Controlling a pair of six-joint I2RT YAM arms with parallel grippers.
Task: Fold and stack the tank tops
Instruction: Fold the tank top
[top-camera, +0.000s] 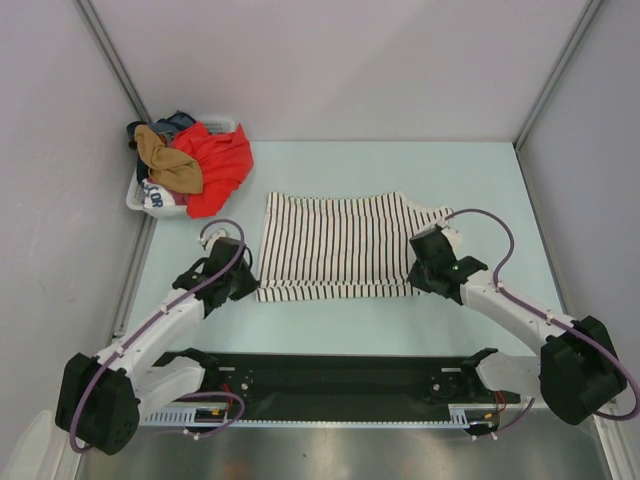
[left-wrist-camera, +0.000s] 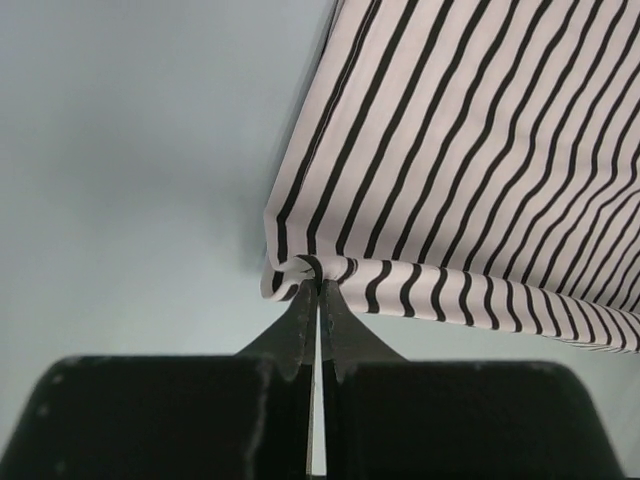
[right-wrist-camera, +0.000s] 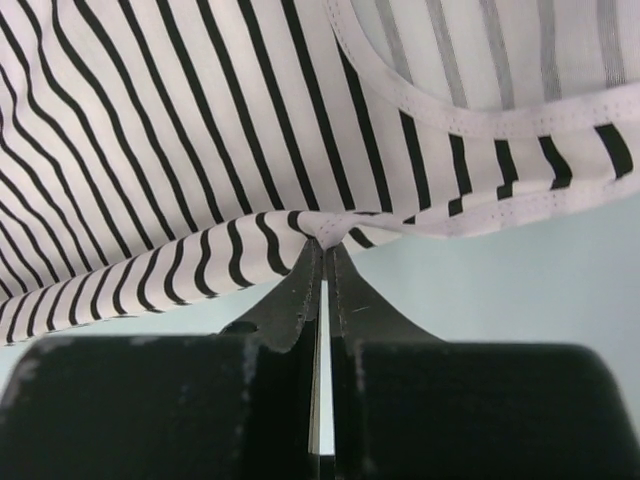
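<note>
Jaws on the left arm are pinched fully shut on the near corner of the striped tank top (top-camera: 340, 245), with a small pucker of hem caught between their tips and the cloth just beyond them lifted slightly off the table (top-camera: 330, 330). Well beyond these jaws and off to their left sits the laundry basket (top-camera: 135, 195). The tan-brown tank top (top-camera: 165, 165) is heaped in it against a red garment (top-camera: 215, 165), not yet laid out.

Between the two sets of jaws the striped top lies spread flat. Its near edge runs from one pinch to the other, and the rest reaches away from both.

On the right arm the jaws are likewise closed tight, nipping the near edge at the shoulder end. The bound trim (right-wrist-camera: 480, 120) of an opening curves just beyond them and to their right.

This top looks light, thin and quite limp. It should sag between the two pinches when raised, and a small nip of fabric could slide free. I cannot tell whether each grip holds both layers. Corners and the stitched trim give the firmest purchase. For a clean fold, both sets of jaws would need to rise and travel together, keeping the edge taut.
</note>
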